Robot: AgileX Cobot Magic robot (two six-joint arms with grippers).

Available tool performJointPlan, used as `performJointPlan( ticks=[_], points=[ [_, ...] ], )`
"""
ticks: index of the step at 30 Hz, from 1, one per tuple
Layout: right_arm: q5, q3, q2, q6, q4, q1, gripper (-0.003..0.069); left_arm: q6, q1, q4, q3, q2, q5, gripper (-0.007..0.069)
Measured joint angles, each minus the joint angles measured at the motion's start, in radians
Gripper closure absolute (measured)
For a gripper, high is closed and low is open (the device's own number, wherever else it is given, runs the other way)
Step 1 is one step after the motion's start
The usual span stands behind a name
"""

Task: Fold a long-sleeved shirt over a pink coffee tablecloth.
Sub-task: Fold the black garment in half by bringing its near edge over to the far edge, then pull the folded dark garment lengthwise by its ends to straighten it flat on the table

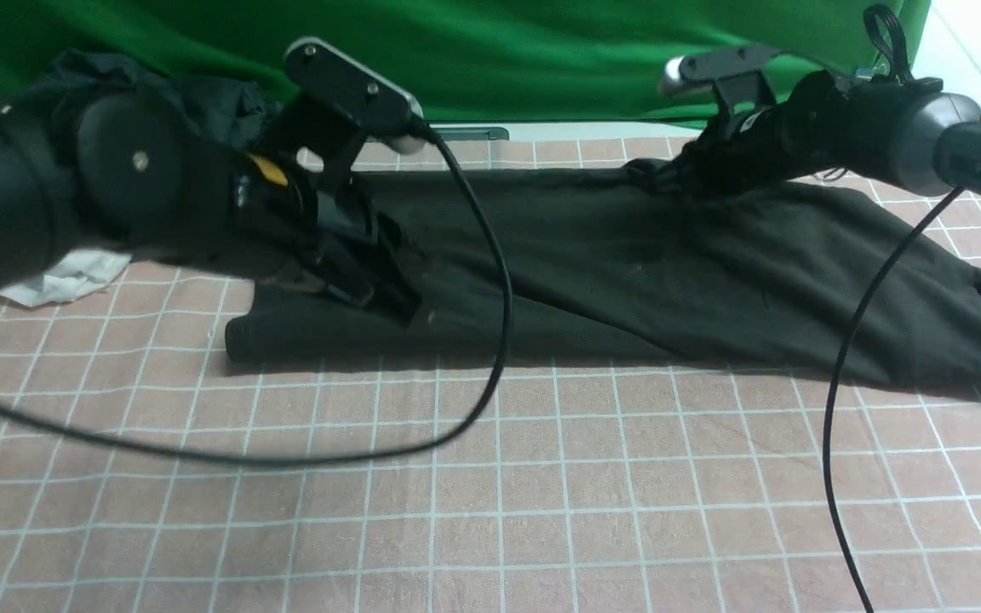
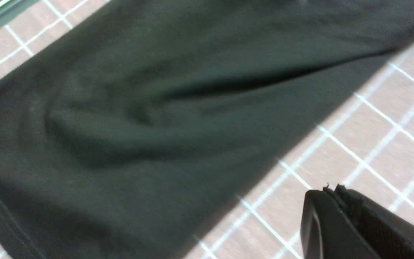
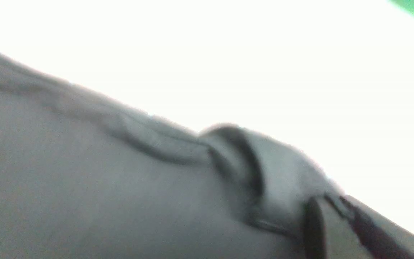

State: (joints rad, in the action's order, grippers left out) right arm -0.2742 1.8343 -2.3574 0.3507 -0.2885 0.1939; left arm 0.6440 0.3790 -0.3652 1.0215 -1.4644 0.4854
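Note:
The black long-sleeved shirt (image 1: 627, 272) lies stretched left to right across the pink coffee tablecloth (image 1: 490, 494), which has a white grid. My left gripper (image 1: 371, 294) is raised over the shirt's left end. In the left wrist view the left gripper (image 2: 331, 189) is shut with nothing between its tips, just off the edge of the shirt (image 2: 138, 126) and above the tablecloth (image 2: 372, 144). My right gripper (image 1: 669, 174) is at the shirt's far edge, where the cloth peaks up to it. In the right wrist view the right gripper (image 3: 332, 201) is shut on a bunched fold of the shirt (image 3: 120, 187).
A heap of dark garments (image 1: 158, 85) sits at the back left behind my left arm, with a white cloth (image 1: 65, 277) beside it. A green backdrop (image 1: 542, 51) hangs behind the table. Black cables (image 1: 490, 340) trail over the cloth from both arms.

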Motion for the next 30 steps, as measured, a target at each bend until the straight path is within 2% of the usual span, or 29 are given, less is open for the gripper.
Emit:
performJointPlan(
  ticks=[3, 6, 9, 10, 12, 14, 19, 22, 26, 30],
  points=[
    [0.133, 0.002, -0.007, -0.005, 0.000, -0.019, 0.0629, -0.002, 0.010, 0.001, -0.061, 0.055, 0.000, 0.0614],
    [0.132, 0.027, -0.006, -0.005, 0.000, -0.055, 0.0627, -0.004, 0.010, 0.025, -0.127, 0.107, 0.000, 0.0614],
    [-0.048, 0.053, 0.040, 0.024, 0.000, -0.113, 0.0617, -0.019, 0.010, 0.059, -0.199, 0.184, 0.004, 0.0614],
    [-0.064, 0.054, 0.040, 0.024, 0.000, -0.117, 0.0617, -0.020, 0.010, 0.062, -0.207, 0.196, 0.004, 0.0614],
    [-0.243, 0.039, 0.116, 0.052, 0.000, -0.169, 0.0615, -0.036, 0.010, 0.071, -0.236, 0.269, 0.016, 0.0613],
    [-0.331, 0.009, 0.178, 0.057, 0.001, -0.196, 0.0614, -0.047, 0.010, 0.071, -0.240, 0.310, 0.037, 0.0613],
    [-0.535, -0.212, 0.408, -0.034, 0.028, -0.338, 0.0592, -0.052, 0.010, 0.064, -0.242, 0.430, 0.152, 0.0610],
    [-0.573, -0.296, 0.453, -0.081, 0.035, -0.394, 0.0540, -0.052, 0.010, 0.060, -0.243, 0.463, 0.163, 0.0610],
    [-0.559, -0.379, 0.441, -0.096, 0.043, -0.422, 0.0340, -0.052, 0.010, 0.053, -0.243, 0.473, 0.143, 0.0610],
    [-0.449, -0.397, 0.391, -0.070, 0.038, -0.421, 0.0242, -0.052, 0.010, 0.052, -0.244, 0.472, 0.140, 0.0610]
  ],
)
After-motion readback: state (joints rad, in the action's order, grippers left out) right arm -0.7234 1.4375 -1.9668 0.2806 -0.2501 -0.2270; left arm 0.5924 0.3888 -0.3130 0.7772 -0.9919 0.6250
